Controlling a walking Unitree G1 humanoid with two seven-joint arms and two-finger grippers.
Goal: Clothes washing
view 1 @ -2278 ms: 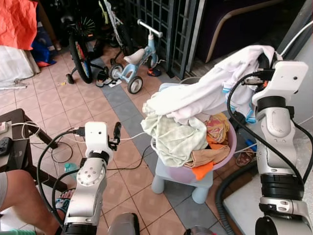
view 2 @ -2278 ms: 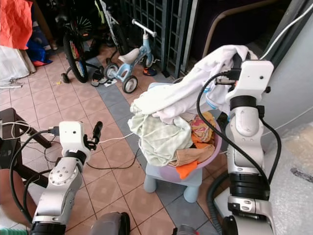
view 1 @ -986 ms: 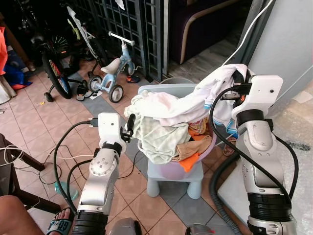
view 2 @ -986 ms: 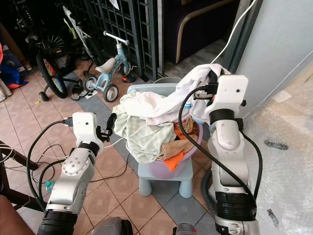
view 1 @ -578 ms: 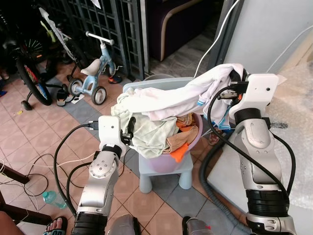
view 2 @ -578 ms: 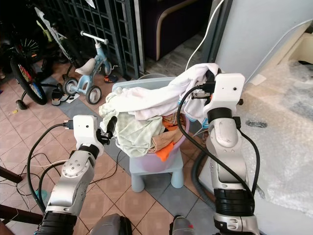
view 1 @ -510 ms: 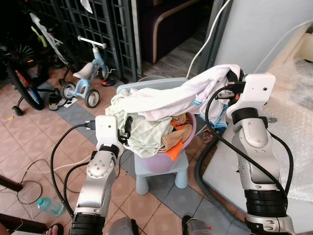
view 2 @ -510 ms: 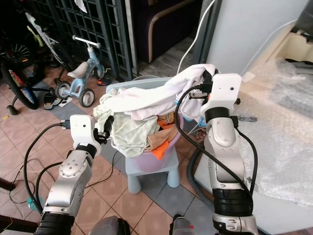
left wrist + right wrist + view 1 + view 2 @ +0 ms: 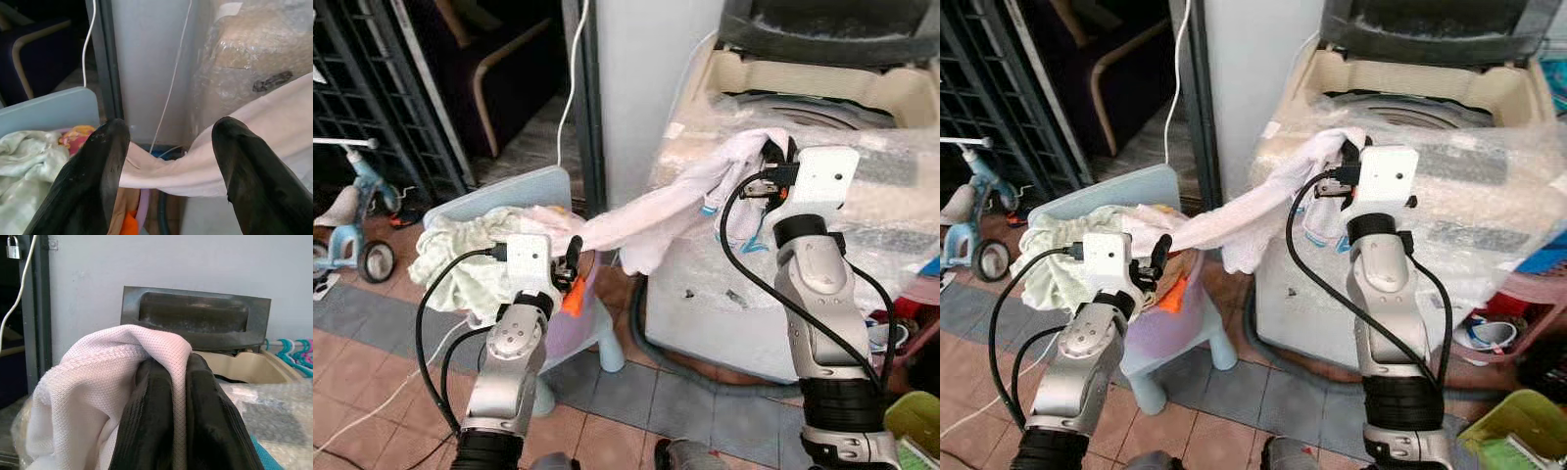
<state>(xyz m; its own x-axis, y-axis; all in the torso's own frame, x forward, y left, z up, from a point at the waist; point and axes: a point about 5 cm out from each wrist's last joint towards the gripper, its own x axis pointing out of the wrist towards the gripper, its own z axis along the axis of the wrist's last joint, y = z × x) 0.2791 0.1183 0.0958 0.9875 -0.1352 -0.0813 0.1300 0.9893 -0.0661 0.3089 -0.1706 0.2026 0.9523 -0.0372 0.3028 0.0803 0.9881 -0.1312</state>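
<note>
White mesh shirt (image 9: 675, 201) stretched taut from laundry pile (image 9: 460, 259) in purple basin (image 9: 1175, 328) up to open top-load washer (image 9: 1430, 127), bubble-wrapped; upper end bunched, pinched.

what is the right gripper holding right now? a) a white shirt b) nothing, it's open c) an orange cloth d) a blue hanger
a, the right gripper is clamped on a white shirt whose fabric is pinched between its two black fingers, raised in front of the washing machine.
</note>
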